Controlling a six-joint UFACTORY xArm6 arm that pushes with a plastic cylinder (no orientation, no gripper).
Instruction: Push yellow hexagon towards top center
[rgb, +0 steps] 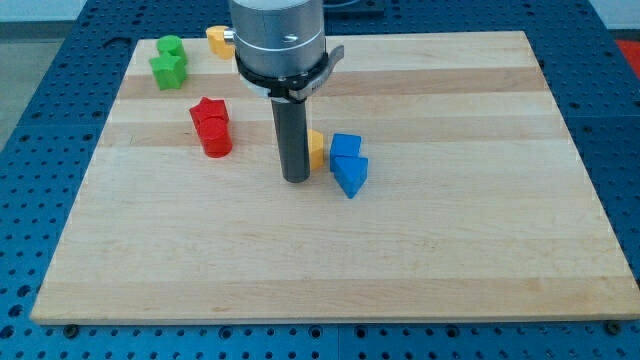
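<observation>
A yellow block, likely the hexagon, sits near the board's middle, mostly hidden behind my rod. My tip rests on the board just left of and slightly below it, touching or nearly touching it. Two blue blocks sit right of the yellow block: a blue cube and a blue wedge-like block below it, close against the yellow one. A second yellow block lies at the top edge, partly hidden by the arm.
Two red blocks sit together left of my tip, a star above a cylinder. Two green blocks lie at the top left corner. The wooden board has its edge all around, on a blue perforated table.
</observation>
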